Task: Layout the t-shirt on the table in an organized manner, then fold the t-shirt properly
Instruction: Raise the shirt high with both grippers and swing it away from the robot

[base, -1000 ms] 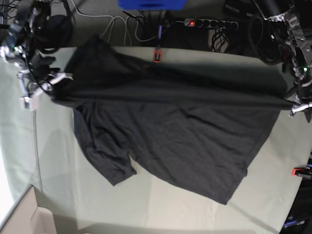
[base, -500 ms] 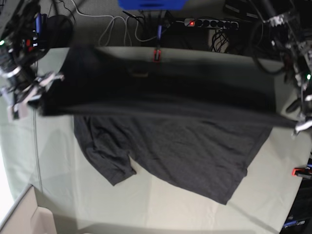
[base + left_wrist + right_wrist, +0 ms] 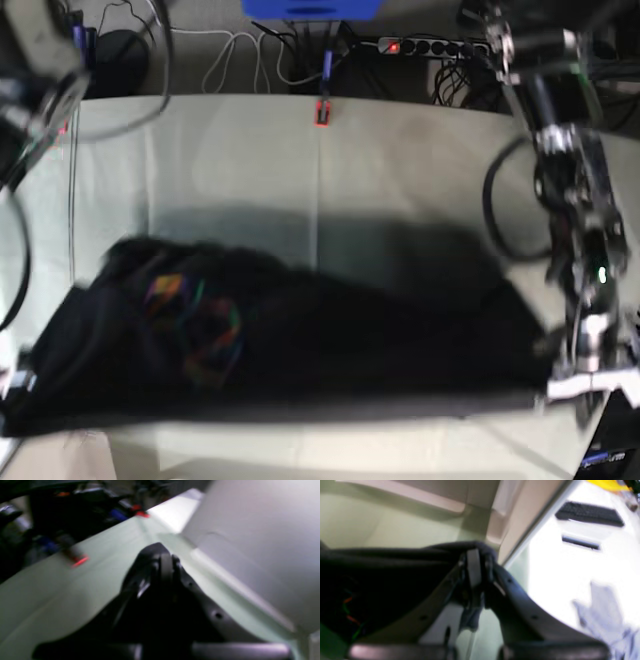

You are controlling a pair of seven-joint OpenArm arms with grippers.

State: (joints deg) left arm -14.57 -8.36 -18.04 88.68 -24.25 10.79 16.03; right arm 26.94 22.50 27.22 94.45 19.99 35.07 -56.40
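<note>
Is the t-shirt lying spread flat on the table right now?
No. The t-shirt is stretched between both shut grippers, blurred, print facing up.

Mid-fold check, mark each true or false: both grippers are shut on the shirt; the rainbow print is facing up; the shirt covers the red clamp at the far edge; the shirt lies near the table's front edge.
1. Both grippers are shut on the shirt. True: left gripper and right gripper each pinch dark fabric.
2. The rainbow print is showing. True.
3. The shirt covers the far red clamp. False: the clamp is exposed, with bare table between them.
4. The shirt sits along the far edge. False: it lies near the front edge.
</note>
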